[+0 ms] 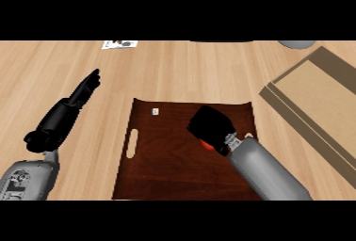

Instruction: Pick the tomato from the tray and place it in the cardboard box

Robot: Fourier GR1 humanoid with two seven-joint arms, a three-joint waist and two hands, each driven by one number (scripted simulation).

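Desk (pixel 181 70): a light wooden top that fills the view and carries everything else.
Tray (pixel 163 160): a dark brown wooden tray lying flat toward the desk's near edge, about midway between its left and right edges; a slot handle is cut along the tray's left side, and a small pale tag sits near its far left corner.
Right robot hand (pixel 211 127): black, on a grey forearm that comes in from the near right; it is over the middle of the tray, palm down, with its fingers curled round something red.
Tomato (pixel 206 144): only a small red patch shows, at the near edge of the right robot hand and just beside the wrist; the hand hides the rest, so whether it rests on the tray or is lifted off it cannot be told.
Cardboard box (pixel 316 101): a brown, open box at the desk's right edge, set at a slant, well apart from the tomato and just to the right of the tray.
Left robot hand (pixel 84 89): black, released, fingers straight and pointing toward the far edge; it is over bare desk to the left of the tray and holds nothing.
Card (pixel 119 44): a small white printed card at the far edge, left of centre.
Grey object (pixel 297 44): a rounded grey shape cut off at the far right corner; what it is cannot be told.
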